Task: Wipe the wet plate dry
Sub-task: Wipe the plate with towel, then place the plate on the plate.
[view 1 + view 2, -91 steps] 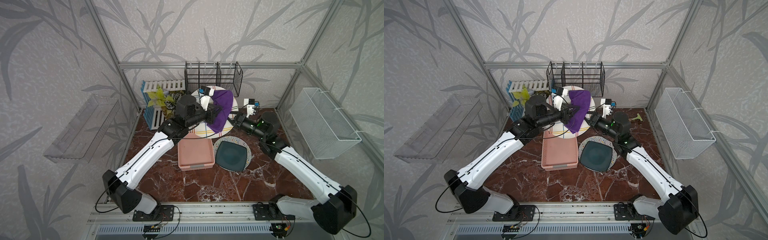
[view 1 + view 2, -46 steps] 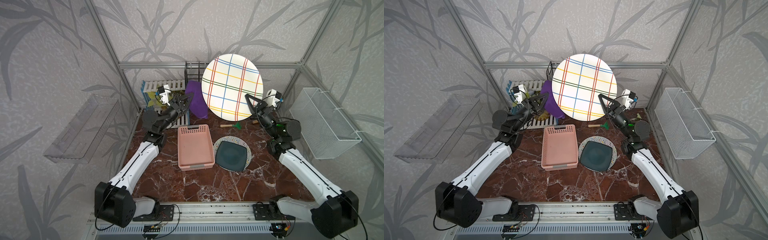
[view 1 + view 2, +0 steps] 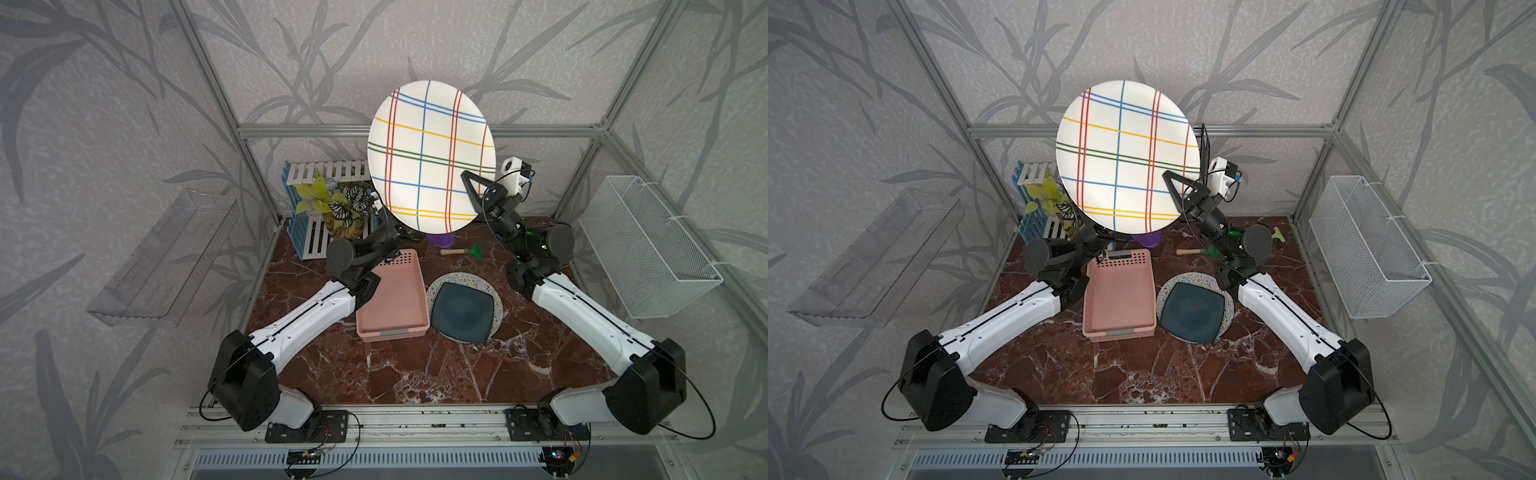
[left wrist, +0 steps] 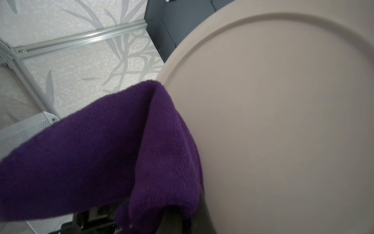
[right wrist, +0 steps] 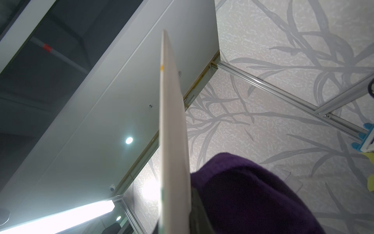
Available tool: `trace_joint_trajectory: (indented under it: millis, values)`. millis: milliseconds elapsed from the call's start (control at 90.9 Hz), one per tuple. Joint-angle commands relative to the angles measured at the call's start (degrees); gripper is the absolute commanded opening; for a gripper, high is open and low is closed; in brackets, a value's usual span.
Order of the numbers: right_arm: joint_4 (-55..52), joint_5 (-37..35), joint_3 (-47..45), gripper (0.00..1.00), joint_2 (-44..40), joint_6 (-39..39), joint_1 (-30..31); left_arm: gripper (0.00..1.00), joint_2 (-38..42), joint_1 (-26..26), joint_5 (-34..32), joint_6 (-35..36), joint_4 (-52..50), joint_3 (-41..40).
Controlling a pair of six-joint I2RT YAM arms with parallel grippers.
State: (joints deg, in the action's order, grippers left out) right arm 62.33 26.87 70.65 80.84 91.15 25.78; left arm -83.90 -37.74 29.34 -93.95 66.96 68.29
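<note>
The plate (image 3: pixel 432 156) (image 3: pixel 1127 156), white with coloured crossing stripes, is held high and tilted at the back of the cell, face toward both top views. My right gripper (image 3: pixel 469 185) (image 3: pixel 1170 185) is shut on its lower right rim. The right wrist view shows the plate (image 5: pixel 172 141) edge-on in that gripper (image 5: pixel 176 227). My left gripper (image 4: pixel 162 219) is shut on the purple cloth (image 4: pixel 101 152), pressed against the plate's plain back (image 4: pixel 283 121). From above, that gripper is hidden behind the plate. Only a bit of cloth (image 3: pixel 439 239) (image 3: pixel 1148 240) shows below the rim.
A pink basket (image 3: pixel 392 299) sits mid-table, beside a dark square dish on a speckled round plate (image 3: pixel 463 309). A small green brush (image 3: pixel 461 250) lies behind them. A plant (image 3: pixel 332 203) and slatted rack (image 3: pixel 316 232) stand back left. A wire basket (image 3: pixel 648 245) hangs on the right wall.
The right arm has lifted the plate from low over the basket to high up. The left arm drew the cloth off the plate's face, swung left, then came in behind the plate.
</note>
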Motion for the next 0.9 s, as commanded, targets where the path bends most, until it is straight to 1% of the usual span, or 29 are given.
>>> trace_joint_trajectory:
  millis: [0,33,66,110,143,165,176,187,209,242,264,297,374,451,517,572,638,704,792,891]
  values:
    - [-4.37,-5.76,-1.51,0.00,0.34,0.86,-3.94,0.00,2.54,-0.87,2.83,2.57,7.31,1.75]
    - [-4.43,-6.17,-3.17,0.00,-0.55,1.02,-4.10,0.00,4.00,0.60,3.04,4.16,5.48,1.31]
    - [-5.00,-6.50,-5.26,0.00,-1.76,0.28,-4.38,0.00,5.78,2.45,3.91,7.22,2.58,1.41]
    - [-7.87,-7.29,-8.22,0.00,-4.96,-1.52,-5.41,0.00,8.78,4.92,4.16,13.01,-6.76,1.88]
    - [-12.16,-7.81,-10.76,0.00,-7.60,-4.44,-6.72,0.00,11.14,6.38,3.15,20.32,-15.48,2.53]
    - [-15.99,-8.16,-12.00,0.00,-9.64,-6.88,-7.61,0.00,13.24,7.13,1.83,25.73,-20.95,3.18]
    - [-17.80,-8.33,-12.54,0.00,-10.87,-8.15,-8.04,0.00,14.16,7.36,0.92,27.67,-25.98,3.57]
    - [-19.94,-8.55,-12.94,0.00,-12.33,-9.88,-8.43,0.00,14.97,7.52,-0.19,31.06,-30.17,3.98]
    - [-24.90,-8.95,-13.53,0.00,-14.80,-12.06,-9.16,0.00,16.37,7.81,-2.52,35.84,-36.54,5.04]
    - [-32.58,-9.69,-13.60,0.00,-18.10,-18.41,-9.88,0.00,17.55,8.20,-6.03,43.06,-46.79,6.40]
    - [-38.12,-10.23,-13.32,0.00,-19.93,-22.01,-10.27,0.00,18.25,8.75,-7.47,46.36,-50.89,7.05]
    - [-44.82,-10.65,-13.34,0.00,-22.22,-26.15,-10.77,0.00,19.12,10.22,-8.04,48.79,-55.48,6.83]
    - [-55.49,-10.17,-13.98,0.00,-25.94,-31.91,-12.38,0.00,20.83,14.26,-7.94,50.43,-59.78,3.29]
    - [-68.59,-13.07,-14.41,0.00,-29.53,-37.69,-12.62,0.00,22.53,17.68,-8.93,51.82,-63.60,-0.47]
    - [-75.72,-14.87,-16.49,0.00,-31.95,-39.44,-12.78,0.00,24.13,20.38,-10.27,52.86,-66.23,-3.63]
    - [-79.41,-14.86,-18.64,0.00,-33.50,-40.09,-12.85,0.00,25.39,22.65,-11.72,53.38,-68.08,-6.14]
    - [-81.72,-13.97,-21.26,0.00,-34.28,-40.00,-12.88,0.00,26.63,25.08,-12.92,54.03,-70.43,-8.48]
    - [-81.33,-12.15,-24.82,0.00,-34.51,-39.23,-12.88,0.00,27.34,27.19,-13.19,54.22,-71.92,-10.43]
    - [-78.15,-9.68,-29.17,0.00,-34.06,-38.21,-12.88,0.00,27.85,28.80,-12.42,54.08,-72.19,-12.34]
    - [-75.20,-7.48,-31.96,0.00,-31.90,-38.00,-12.91,0.00,27.84,29.53,-11.49,54.12,-72.19,-13.12]
